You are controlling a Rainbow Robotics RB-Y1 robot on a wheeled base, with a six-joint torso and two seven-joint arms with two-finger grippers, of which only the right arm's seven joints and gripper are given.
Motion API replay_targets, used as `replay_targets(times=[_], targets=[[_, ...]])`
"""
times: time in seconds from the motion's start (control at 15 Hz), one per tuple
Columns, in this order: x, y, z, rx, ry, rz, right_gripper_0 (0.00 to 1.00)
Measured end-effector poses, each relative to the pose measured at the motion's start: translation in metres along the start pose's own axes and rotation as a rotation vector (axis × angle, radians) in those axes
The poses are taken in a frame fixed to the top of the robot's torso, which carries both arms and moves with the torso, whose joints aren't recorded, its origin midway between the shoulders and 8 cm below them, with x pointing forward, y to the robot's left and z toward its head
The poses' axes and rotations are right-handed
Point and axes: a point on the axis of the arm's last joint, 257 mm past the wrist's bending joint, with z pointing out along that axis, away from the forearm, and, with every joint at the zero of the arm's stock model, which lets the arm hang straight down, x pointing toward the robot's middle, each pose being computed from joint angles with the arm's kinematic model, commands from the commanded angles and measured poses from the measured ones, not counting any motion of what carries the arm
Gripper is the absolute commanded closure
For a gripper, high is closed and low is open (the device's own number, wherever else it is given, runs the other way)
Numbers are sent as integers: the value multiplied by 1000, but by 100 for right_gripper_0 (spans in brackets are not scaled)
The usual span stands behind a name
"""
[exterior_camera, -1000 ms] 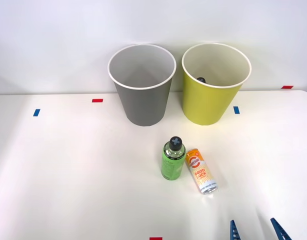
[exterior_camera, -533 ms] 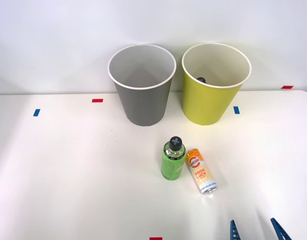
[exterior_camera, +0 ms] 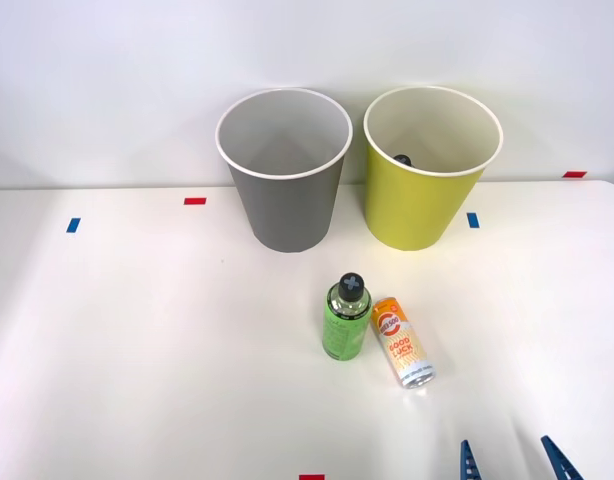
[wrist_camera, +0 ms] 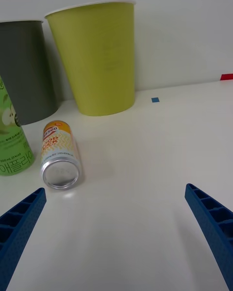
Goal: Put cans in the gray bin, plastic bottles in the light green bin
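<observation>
Can (exterior_camera: 402, 342), slim and orange with silver ends, is lying on its side on the white worktop (exterior_camera: 147, 340), its long axis running from near the robot away toward the bins; in the wrist view the can (wrist_camera: 59, 154) is showing one round silver end toward the camera. Its label is white and orange with red lettering. Just beside it, on the robot's left, the plastic bottle (exterior_camera: 346, 316) is standing upright, clear green with a green label and a black screw cap; whether the two are touching cannot be told. In the wrist view the plastic bottle (wrist_camera: 12, 140) is showing its label.

Farther back, the gray bin (exterior_camera: 284, 200) and the light green bin (exterior_camera: 417, 205) are standing side by side, both round, tapered and white-rimmed, the gray one on the robot's left. Something small and dark is sitting inside the light green bin.

The right claw (exterior_camera: 515, 462) is hovering near the worktop's front edge, its blue ribbed fingers (wrist_camera: 213, 223) standing wide apart and gripping nothing, the can lying ahead of it and to its left. Small red and blue tape marks are dotting the worktop.
</observation>
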Motion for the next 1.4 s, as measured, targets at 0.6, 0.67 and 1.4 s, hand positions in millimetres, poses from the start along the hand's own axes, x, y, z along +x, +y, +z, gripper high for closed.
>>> replay_targets(times=[0.6,0.67,1.4], targets=[[9,-4,28,-49,157,-87,0],[11,-3,36,-51,210,-90,0],[-6,24,94,-77,651,-68,0]])
